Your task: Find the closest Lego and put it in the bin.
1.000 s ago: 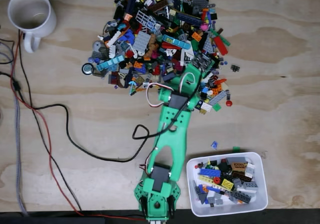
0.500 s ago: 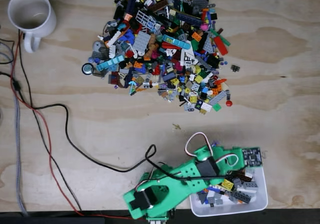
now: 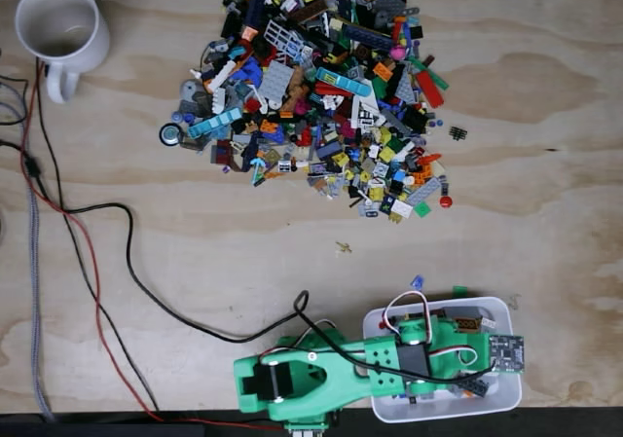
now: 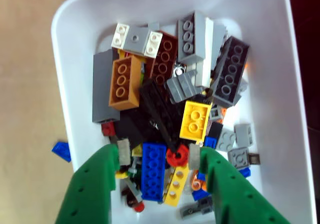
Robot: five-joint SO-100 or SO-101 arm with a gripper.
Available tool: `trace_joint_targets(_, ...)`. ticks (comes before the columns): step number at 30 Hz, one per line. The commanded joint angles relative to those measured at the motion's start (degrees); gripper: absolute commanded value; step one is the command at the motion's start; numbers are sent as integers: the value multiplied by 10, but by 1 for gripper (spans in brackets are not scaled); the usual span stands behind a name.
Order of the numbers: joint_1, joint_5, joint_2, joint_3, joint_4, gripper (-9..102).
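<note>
The green gripper (image 4: 156,159) hangs over the bin (image 4: 295,114) in the wrist view, its two fingers (image 4: 92,184) partly open with nothing between them, their tips just above the jumble of bricks inside. Directly between the tips lie a blue brick (image 4: 153,171) and a red round piece (image 4: 176,157); a yellow brick (image 4: 195,120), an orange-tan brick (image 4: 125,82) and a dark grey brick (image 4: 230,72) sit further up the tub. A small blue piece (image 4: 62,151) rests on the table outside the bin's left wall.

From the fixed view above, the green arm (image 3: 321,379) reaches rightward from its base at the bottom edge, its wrist covering much of the white bin (image 3: 506,315), which stands at the lower right of the pale plywood table (image 3: 545,164). Well apart, at the top centre, spreads the large Lego pile (image 3: 311,87). One small loose piece (image 3: 343,249) lies on bare wood between pile and arm. A white mug (image 3: 58,28) stands at the upper left corner, and black, red and grey cables (image 3: 88,252) trail down the left side.
</note>
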Motion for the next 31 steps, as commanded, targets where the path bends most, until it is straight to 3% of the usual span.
trace_joint_targets(1,-54,10,27,-19,-56,21)
trace_joint_targets(7,-272,49,38,-102,-60,19)
trace_joint_targets(13,-484,58,58,-91,-54,19)
trace_joint_targets(23,-705,129,11,-86,-4,18)
trace_joint_targets(31,-773,170,-11,-84,-5,18)
